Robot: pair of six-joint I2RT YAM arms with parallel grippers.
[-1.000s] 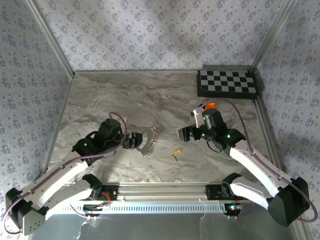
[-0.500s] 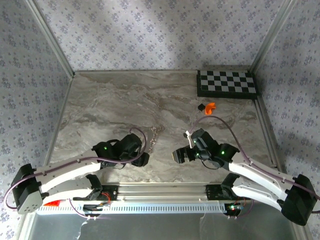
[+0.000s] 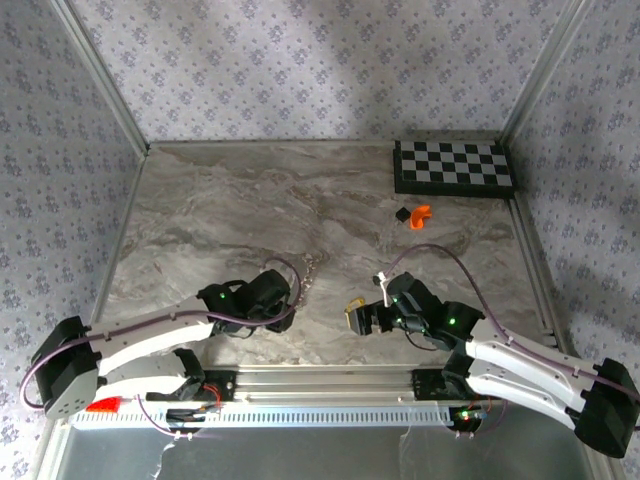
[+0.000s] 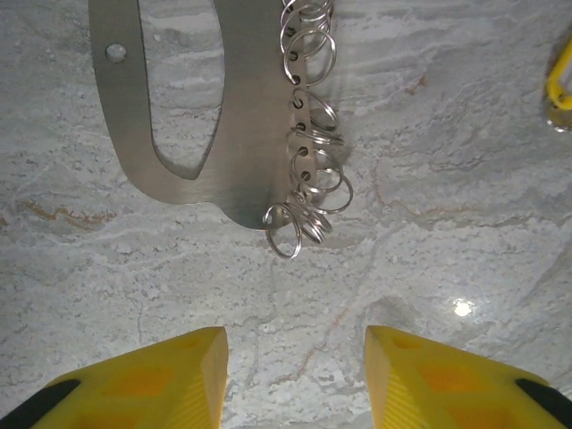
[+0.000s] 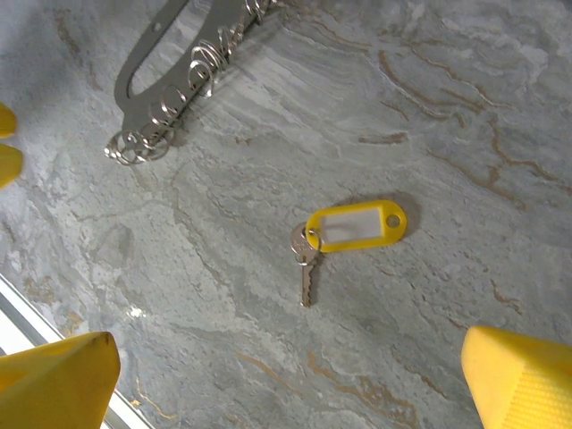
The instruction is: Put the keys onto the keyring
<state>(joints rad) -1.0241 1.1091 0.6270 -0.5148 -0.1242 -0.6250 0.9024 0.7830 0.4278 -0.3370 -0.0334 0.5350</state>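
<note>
left tool: open, empty, near keyring | keyring: one slotted plate edged with small loops, flat on worktop | key: one, silvery, joined to one yellow tag, lying apart, right of keyring | right tool: wide open, empty, over key

We find the keyring flat on the tabletop, 1 key at its 4 o'clock, the checkerboard well beyond at 2 o'clock.
</note>
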